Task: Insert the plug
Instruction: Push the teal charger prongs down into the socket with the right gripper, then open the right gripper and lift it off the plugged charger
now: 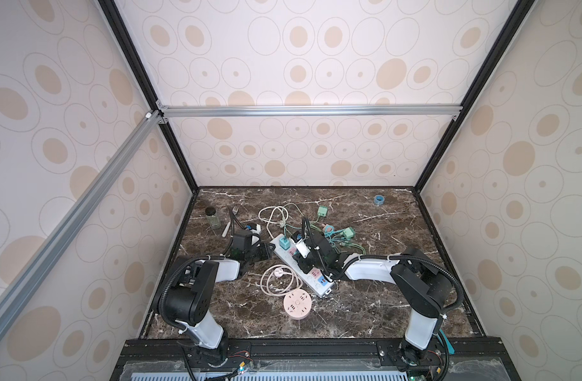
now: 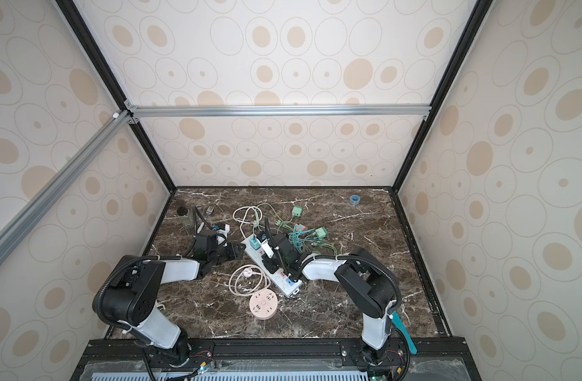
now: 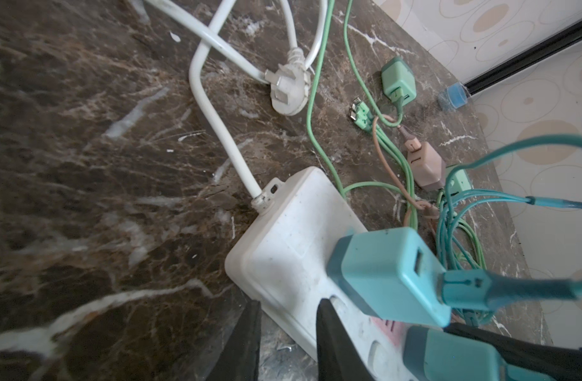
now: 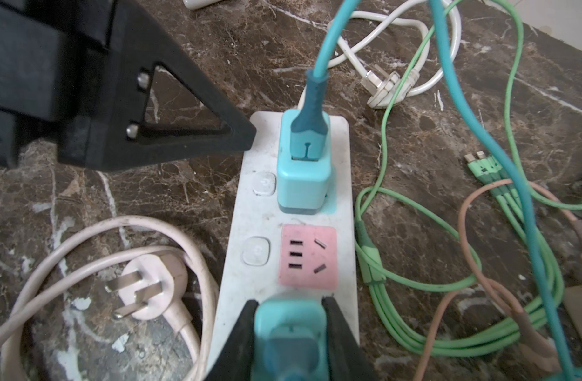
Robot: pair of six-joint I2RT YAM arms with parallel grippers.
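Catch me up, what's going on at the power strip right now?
The right tool is shut on a teal charger plug, holding it over the white power strip next to the empty pink socket; whether its prongs are in is hidden. A second teal charger is already seated at the strip's cord end. The left tool sits against that end, jaws narrowly parted at the edge; a firm grip isn't clear.

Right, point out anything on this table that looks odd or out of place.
The cables beside the power strip lie in a green, teal and pink tangle. The strip sits diagonally and looks grimy. A fork and a jar in the far left corner seem unrelated to plugging.
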